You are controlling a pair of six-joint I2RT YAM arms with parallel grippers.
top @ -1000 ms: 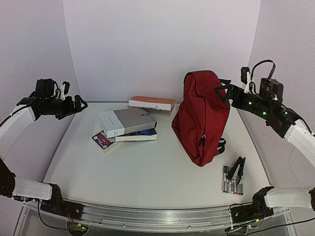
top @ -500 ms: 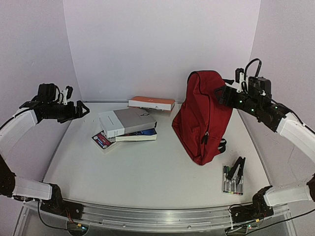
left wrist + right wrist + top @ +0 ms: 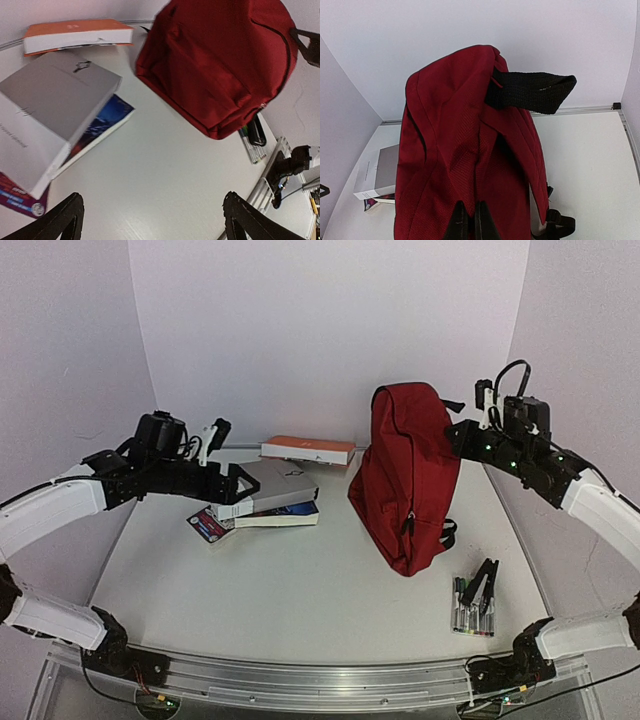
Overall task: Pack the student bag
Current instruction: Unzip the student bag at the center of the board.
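The student bag [image 3: 410, 480] is a dark-red backpack standing upright at the table's right, with a black top handle [image 3: 530, 92]. My right gripper [image 3: 457, 436] is against its upper back, and its jaws [image 3: 469, 220] are shut with a fold of red fabric pinched between them. My left gripper [image 3: 240, 495] hangs open above the table by the book stack, with only bare tabletop between its fingers [image 3: 152, 205]. The bag [image 3: 220, 65] is ahead of it and to the right. The bag's zip looks closed.
A thick grey book [image 3: 258, 487] lies on a blue book [image 3: 285, 512] and a thin booklet [image 3: 205, 527] left of centre. An orange-topped book [image 3: 308, 449] lies at the back wall. Markers [image 3: 468, 612] and a black clip [image 3: 482, 585] lie near the front right.
My right gripper has closed on the bag's upper back fabric. The left arm has swung right and forward from the left wall to beside the book stack, still open.
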